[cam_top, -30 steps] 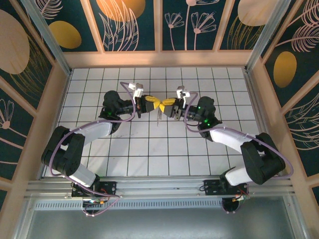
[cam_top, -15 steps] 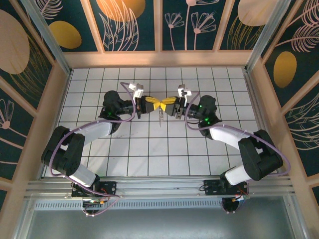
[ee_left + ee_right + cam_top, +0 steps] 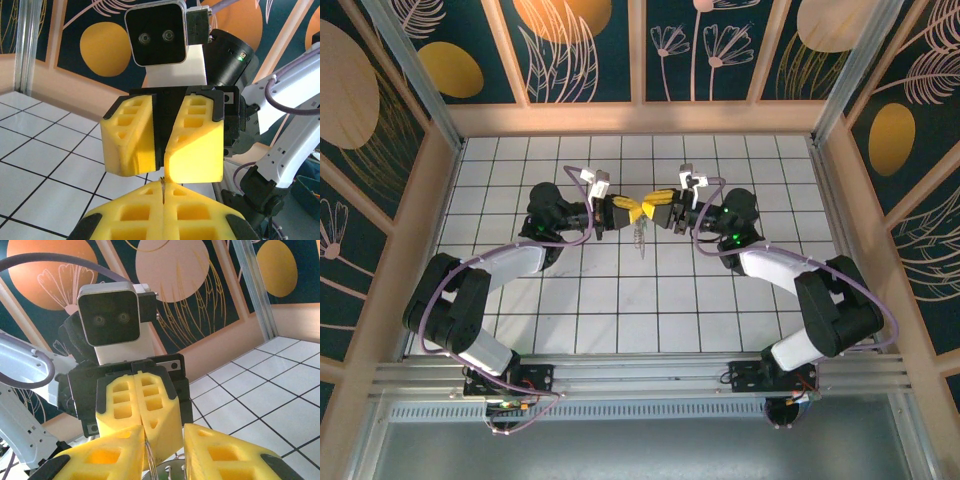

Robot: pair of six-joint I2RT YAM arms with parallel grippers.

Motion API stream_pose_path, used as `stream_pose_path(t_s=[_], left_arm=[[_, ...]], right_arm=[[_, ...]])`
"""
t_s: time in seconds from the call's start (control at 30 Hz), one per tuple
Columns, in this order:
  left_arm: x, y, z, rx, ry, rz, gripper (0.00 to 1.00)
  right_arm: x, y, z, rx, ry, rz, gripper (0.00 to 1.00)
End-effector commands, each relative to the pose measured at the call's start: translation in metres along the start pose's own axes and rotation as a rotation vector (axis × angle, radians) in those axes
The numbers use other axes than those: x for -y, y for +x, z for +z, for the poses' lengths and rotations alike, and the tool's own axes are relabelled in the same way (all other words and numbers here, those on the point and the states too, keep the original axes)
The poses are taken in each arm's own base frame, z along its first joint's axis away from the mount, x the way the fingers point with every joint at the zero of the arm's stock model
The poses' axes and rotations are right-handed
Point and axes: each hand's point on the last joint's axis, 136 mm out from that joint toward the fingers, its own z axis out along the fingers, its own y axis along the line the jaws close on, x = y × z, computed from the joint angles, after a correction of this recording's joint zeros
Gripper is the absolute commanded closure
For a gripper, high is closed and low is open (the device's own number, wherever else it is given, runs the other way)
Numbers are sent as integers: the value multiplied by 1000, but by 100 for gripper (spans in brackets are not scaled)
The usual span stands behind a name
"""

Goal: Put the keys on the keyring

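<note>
- Here, nearest you, the tiled table (image 3: 620, 300) is where a dropped piece would land. Both grippers work in the air above its middle, tip to tip.
- Your left gripper (image 3: 630, 212) is clamped narrow on a thin wire, which I take for the keyring (image 3: 640, 238). The loop hangs just below the meeting fingertips, clear of the tiles.
- Your right gripper (image 3: 654, 207) faces it from the right, almost touching. I cannot tell whether it grips anything.
- Risks, as I judge them:
  - The wire is thin and held at one spot, so a pull or twist from the right could swing it or drag it out of the pinch.
  - The yellow tips are so close that a small push forward would knock them together.
  - If the pinch loosens, the loop falls.
- The views agree on the right gripper. From the left wrist its pads (image 3: 192, 150) look apart. Its own wrist camera shows a gap between its fingers (image 3: 225, 452), with the wire running down beside the left one.
- The overhead view gives you the dangling loop, but the pinch is too small to read there.
- A small metal piece (image 3: 170, 471) sits at the bottom edge of the right wrist view, and too little of it shows to call it a key.
</note>
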Motion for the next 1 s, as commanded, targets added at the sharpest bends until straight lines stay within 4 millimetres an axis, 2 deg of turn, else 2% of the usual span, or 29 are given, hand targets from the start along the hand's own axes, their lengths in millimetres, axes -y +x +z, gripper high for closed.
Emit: stream_pose_path(t_s=[0.0,0.2,0.4,0.47,0.6,0.7,0.97], left_arm=[[11,-12,1,20,31,47,100],[10,-13,2,23,26,49,100],[7,-13,3,25,21,45,100],[7,-13,3,25,21,44,100],[7,-14,3,25,21,44,100],[7,-13,3,22,25,43,100],[9,-9,3,13,37,35,100]], right_arm=[[-9,1,-1,1,-46,-20,73],[-12,12,-8,-9,-43,-7,70],[-13,15,-9,-13,-51,0,70],[-14,17,-10,-14,-55,4,66],[-15,19,-10,-17,-57,8,68],[-13,17,-9,-15,-54,5,73],[-13,6,-2,-4,-68,-11,73]])
